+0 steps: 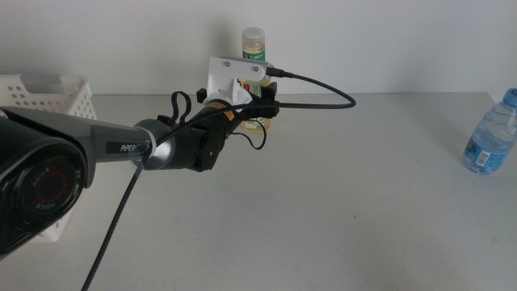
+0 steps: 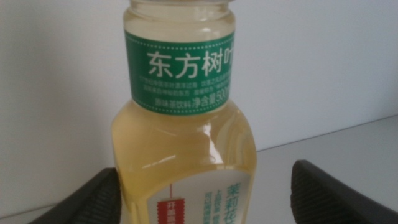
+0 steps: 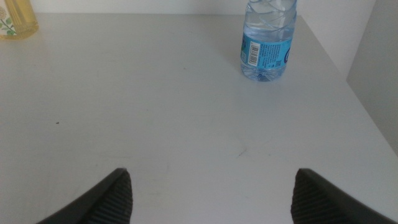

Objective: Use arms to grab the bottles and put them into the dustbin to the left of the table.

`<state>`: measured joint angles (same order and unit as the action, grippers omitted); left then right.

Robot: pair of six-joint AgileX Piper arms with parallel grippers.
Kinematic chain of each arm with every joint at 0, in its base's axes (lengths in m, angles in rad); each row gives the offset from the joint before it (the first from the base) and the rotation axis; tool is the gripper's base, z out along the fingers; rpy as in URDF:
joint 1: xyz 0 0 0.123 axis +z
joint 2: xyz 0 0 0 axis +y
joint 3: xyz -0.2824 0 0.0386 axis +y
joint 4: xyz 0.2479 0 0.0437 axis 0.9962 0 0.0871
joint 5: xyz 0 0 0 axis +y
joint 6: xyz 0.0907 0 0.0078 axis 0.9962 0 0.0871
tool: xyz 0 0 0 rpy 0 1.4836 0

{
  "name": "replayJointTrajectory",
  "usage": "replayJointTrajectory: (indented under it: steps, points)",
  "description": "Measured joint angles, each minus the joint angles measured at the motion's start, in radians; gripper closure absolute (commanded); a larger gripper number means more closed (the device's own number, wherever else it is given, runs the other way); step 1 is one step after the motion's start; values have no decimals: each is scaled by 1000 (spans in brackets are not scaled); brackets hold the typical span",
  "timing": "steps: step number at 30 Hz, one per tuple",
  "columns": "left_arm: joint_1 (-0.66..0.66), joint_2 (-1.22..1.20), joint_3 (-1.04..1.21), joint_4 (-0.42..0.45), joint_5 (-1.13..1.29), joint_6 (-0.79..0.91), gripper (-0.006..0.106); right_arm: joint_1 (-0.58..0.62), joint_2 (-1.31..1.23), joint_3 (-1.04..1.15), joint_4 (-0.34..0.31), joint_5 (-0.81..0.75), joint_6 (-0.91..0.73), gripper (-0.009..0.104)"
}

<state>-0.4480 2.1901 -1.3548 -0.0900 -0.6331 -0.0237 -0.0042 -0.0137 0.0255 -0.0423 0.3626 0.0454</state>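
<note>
So, middle view first: the left arm reaches in from the left across the bench toward the yellow tea bottle, which stands upright at the far edge near the wall. The wrist bracket hides the middle of the bottle, but the fingers can partly be made out here. The white dustbin sits at the far left, well apart from the bottle, and the water bottle stands upright way over at the right edge.

Left wrist view: the tea bottle fills the frame, sitting between the left gripper's spread fingers. One looks just beside the bottle wall, the other is clearly apart from it, so they're open and not gripping yet.

Right wrist view: the right gripper hangs over bare bench with its fingers wide apart and nothing between them. The water bottle is ahead of it, and a sliver of the tea bottle shows in the corner.

My read: this is the grab step on the first bottle. Next it needs to close squarely on the body, lift without tipping it, then swing left to the dustbin.
</note>
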Motion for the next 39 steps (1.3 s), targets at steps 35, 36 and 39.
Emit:
replayJointTrajectory:
  steps: [35, 36, 39]
  points:
    - [88, 203, -314, 142, 171, -170, 80, 0, 0, 0, 0, 1, 0, 30]
    - [89, 202, -314, 144, 178, -180, 91, 0, 0, 0, 0, 1, 0, 30]
    - [96, 181, -314, 146, 227, -197, 102, 0, 0, 0, 0, 1, 0, 30]
